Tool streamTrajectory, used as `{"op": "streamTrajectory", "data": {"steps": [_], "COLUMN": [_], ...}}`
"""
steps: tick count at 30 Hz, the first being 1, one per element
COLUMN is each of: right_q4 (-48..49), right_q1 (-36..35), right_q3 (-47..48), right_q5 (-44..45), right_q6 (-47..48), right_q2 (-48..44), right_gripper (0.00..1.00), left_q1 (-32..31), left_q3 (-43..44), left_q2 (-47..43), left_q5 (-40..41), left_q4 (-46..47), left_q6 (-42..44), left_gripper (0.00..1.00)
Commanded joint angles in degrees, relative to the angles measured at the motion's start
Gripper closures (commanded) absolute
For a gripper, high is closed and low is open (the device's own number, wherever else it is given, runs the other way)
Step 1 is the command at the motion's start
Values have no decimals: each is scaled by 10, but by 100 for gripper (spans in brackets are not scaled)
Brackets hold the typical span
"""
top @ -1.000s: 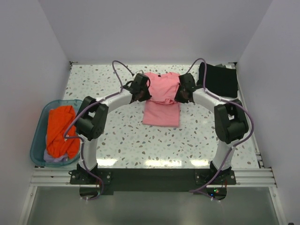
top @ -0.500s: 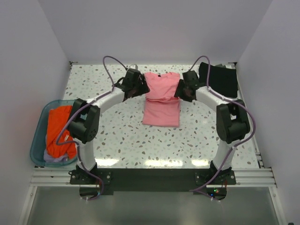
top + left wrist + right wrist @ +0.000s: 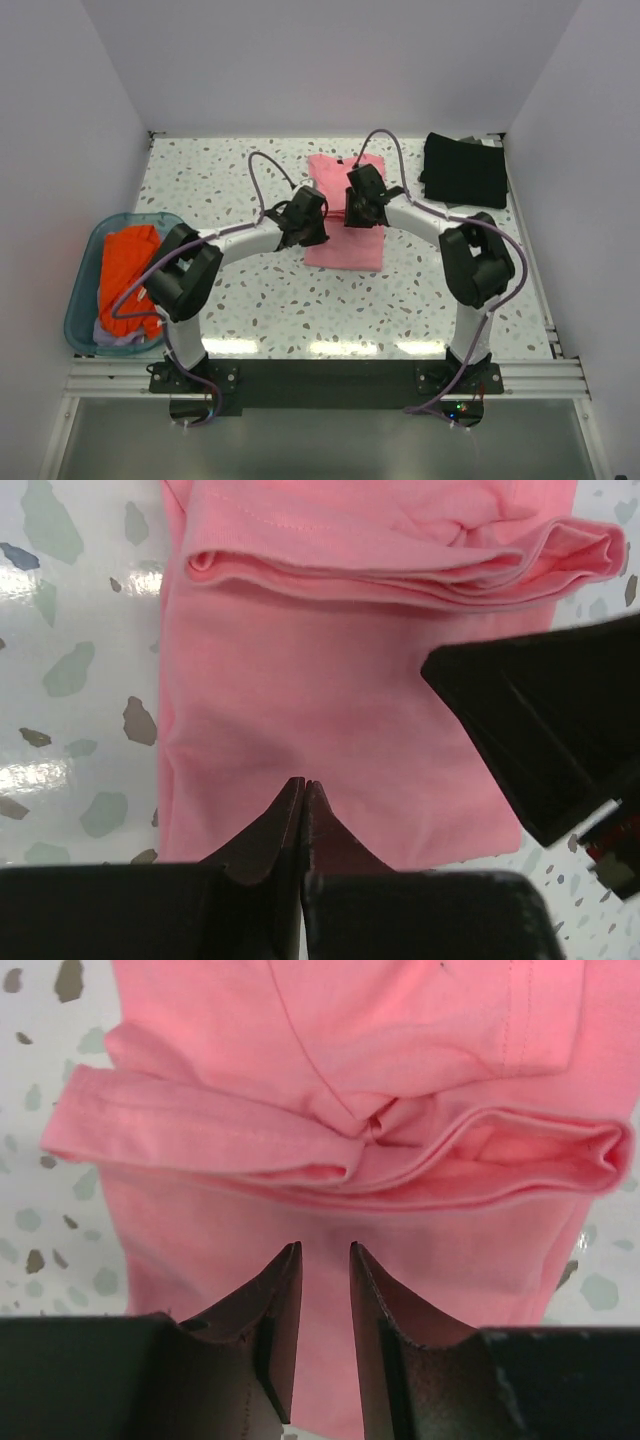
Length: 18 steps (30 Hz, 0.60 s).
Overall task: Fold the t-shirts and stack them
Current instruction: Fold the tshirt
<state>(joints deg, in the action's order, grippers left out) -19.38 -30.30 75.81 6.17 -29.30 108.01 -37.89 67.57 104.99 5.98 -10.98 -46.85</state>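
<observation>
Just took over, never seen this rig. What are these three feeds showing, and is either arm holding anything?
Two robot arms are bolted at the table's near edge. The wide picture looks from above and behind; the other two come from wrist cameras. A part-folded pink t-shirt lies mid-table, a folded black t-shirt at the far right, a blue tub of orange cloth at the left. Over the pink shirt, the left end effector is shut and the right end effector slightly open. Neither seems to hold anything.
</observation>
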Motion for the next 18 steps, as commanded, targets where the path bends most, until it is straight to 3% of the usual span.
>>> {"op": "streamTrajectory", "data": {"steps": [1, 11, 18], "right_q4": [-4, -49, -61], "right_q1": [7, 40, 44], "right_q3": [63, 201, 217], "right_q5": [-6, 0, 2], "right_q6": [25, 22, 25], "right_q2": [41, 137, 163], "right_gripper": [70, 70, 69], "left_q1": [-9, -25, -27], "left_q3": [-4, -89, -139], "left_q2": [16, 3, -16], "left_q5": [28, 75, 53], "left_q4": [26, -13, -2], "left_q6": [-28, -93, -98], "left_gripper": [100, 100, 100]}}
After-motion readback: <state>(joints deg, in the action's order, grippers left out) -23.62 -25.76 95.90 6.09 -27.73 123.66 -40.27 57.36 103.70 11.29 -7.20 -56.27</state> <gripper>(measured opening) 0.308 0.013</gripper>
